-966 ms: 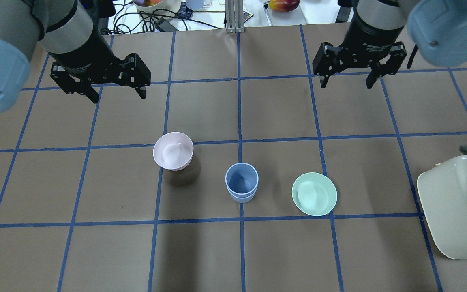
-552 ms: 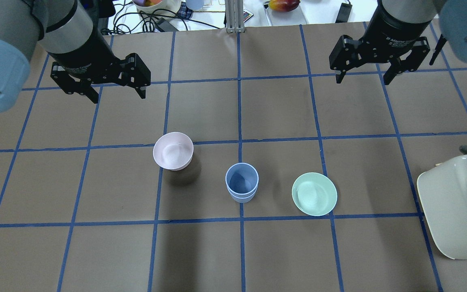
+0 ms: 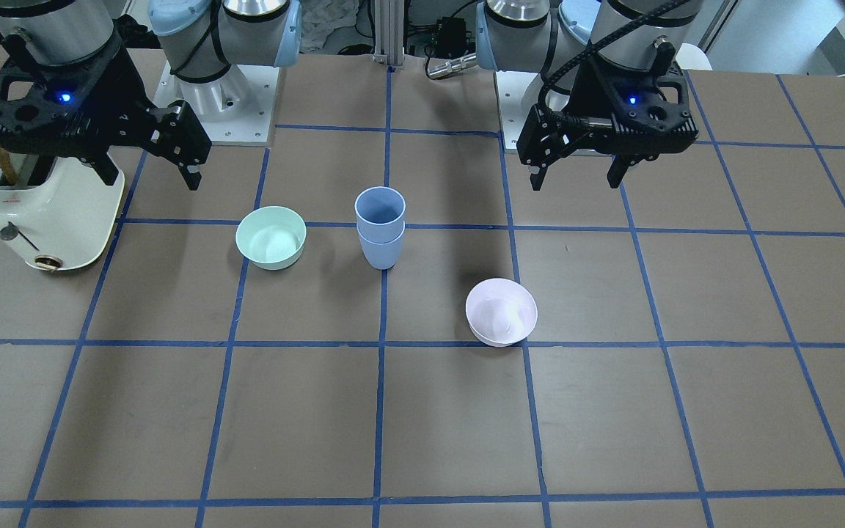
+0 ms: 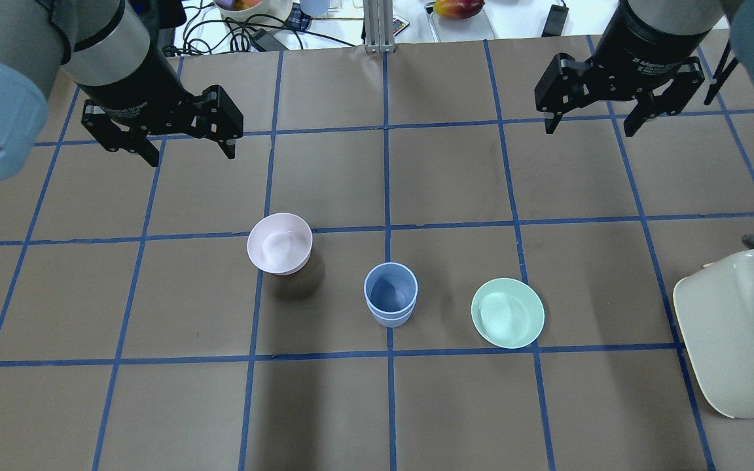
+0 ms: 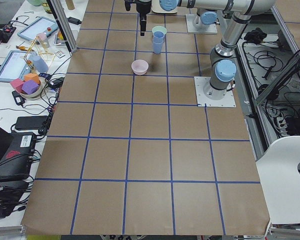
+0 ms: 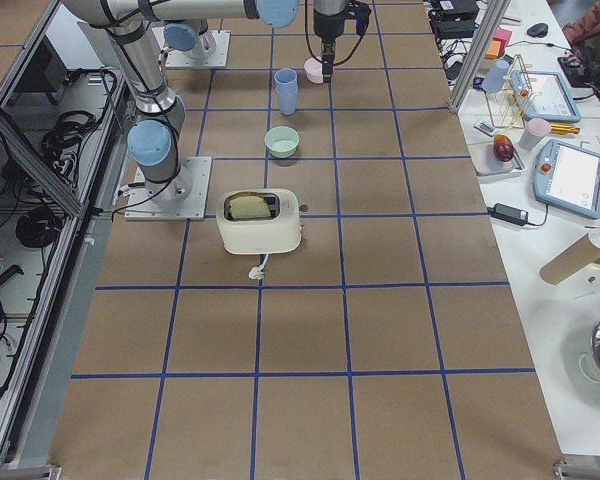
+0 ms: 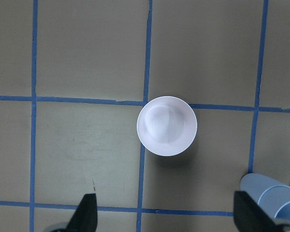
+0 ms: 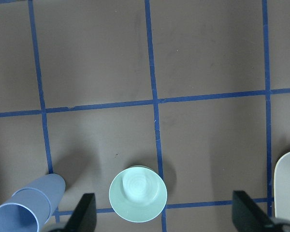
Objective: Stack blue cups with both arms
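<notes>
Covering the table (image 3: 422, 425) in the front-facing view is brown paper ruled into squares by blue tape. The mint-green bowl (image 3: 271, 237) sits on it, and the two blue cups (image 3: 380, 227) stand just beside that bowl, on the side away from the toaster (image 3: 48, 213). They are nested one inside the other, upright, matte periwinkle, with the upper rim standing proud of the lower. The pink bowl (image 3: 501, 312) lies past the cups from the green bowl. The right gripper (image 3: 151, 176) hangs raised on the green bowl's toaster side, fingers spread and empty. The left gripper (image 3: 576, 180) hangs well beyond the cups from that bowl, equally spread around nothing. Overhead, cables (image 4: 220, 36) and a fruit (image 4: 458, 8) lie off the table's far edge. The left side view adds a bench with tablets (image 5: 40, 29) and a white chair (image 5: 285, 170). From the right side, bread (image 6: 245, 206) shows in the toaster's slot. The left wrist camera looks straight down on the pink bowl, the cups at its corner. The right wrist camera frames the green bowl between wide-apart fingertips, with the cups just beside it.
</notes>
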